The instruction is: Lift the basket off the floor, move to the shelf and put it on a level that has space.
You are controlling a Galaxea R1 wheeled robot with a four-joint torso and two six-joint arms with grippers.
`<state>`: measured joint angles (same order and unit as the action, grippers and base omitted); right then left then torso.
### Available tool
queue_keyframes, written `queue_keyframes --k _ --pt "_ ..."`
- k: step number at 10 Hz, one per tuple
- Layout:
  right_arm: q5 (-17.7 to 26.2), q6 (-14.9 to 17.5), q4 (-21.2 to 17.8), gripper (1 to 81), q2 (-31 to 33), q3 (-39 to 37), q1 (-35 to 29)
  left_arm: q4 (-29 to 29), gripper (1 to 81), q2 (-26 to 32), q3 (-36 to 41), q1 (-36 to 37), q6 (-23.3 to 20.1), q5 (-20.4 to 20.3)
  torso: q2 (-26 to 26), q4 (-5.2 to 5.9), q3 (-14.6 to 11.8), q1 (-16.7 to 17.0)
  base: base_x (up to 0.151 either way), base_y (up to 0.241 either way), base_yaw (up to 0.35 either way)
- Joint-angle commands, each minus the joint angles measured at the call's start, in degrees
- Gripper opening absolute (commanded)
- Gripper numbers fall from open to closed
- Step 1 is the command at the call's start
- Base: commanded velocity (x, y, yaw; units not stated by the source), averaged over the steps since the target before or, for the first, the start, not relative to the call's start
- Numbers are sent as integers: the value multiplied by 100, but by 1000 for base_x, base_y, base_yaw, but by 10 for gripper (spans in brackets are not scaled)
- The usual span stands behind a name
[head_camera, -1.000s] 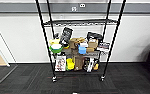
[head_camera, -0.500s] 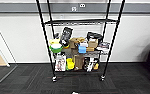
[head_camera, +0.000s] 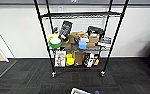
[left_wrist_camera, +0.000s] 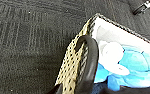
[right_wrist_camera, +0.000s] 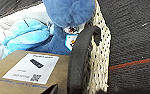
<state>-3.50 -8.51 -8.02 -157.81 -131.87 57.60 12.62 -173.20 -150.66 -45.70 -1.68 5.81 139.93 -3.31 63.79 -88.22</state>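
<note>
A black wire shelf (head_camera: 77,42) on caster wheels stands against a pale wall, its two lower tiers crowded with boxes, packets and a green bowl (head_camera: 55,44), while the upper level (head_camera: 81,15) lies bare. On the dark grey carpet floor (head_camera: 28,80) before it, the pale rim of the basket (head_camera: 79,91) shows at the near edge of the head view. In the left wrist view, a dark curved finger (left_wrist_camera: 87,65) of the left gripper (left_wrist_camera: 76,75) lies over the basket's woven wall (left_wrist_camera: 71,67), beside a blue plush toy (left_wrist_camera: 133,65); the gripper is open, not gripping the basket. In the right wrist view, the right gripper (right_wrist_camera: 83,62) likewise hooks a dark finger (right_wrist_camera: 78,57) over the opposite woven wall, next to a brown cardboard box (right_wrist_camera: 21,72) bearing a white label (right_wrist_camera: 32,67); it is open too.
</note>
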Motion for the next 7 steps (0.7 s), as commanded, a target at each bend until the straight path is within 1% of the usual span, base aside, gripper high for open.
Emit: queue_keyframes --k 1,4,7 --pt "271 -168 -33 811 45 162 -666 -31 811 -65 37 1006 -51 157 0 0 2 0 0 0 0" --pt "271 -335 -33 811 54 180 -780 -40 811 -74 46 1103 -51 218 0 0 2 0 0 0 0" --pt "271 -371 -33 811 80 180 -806 -128 811 -189 54 1111 -43 245 0 0 4 0 0 0 0"
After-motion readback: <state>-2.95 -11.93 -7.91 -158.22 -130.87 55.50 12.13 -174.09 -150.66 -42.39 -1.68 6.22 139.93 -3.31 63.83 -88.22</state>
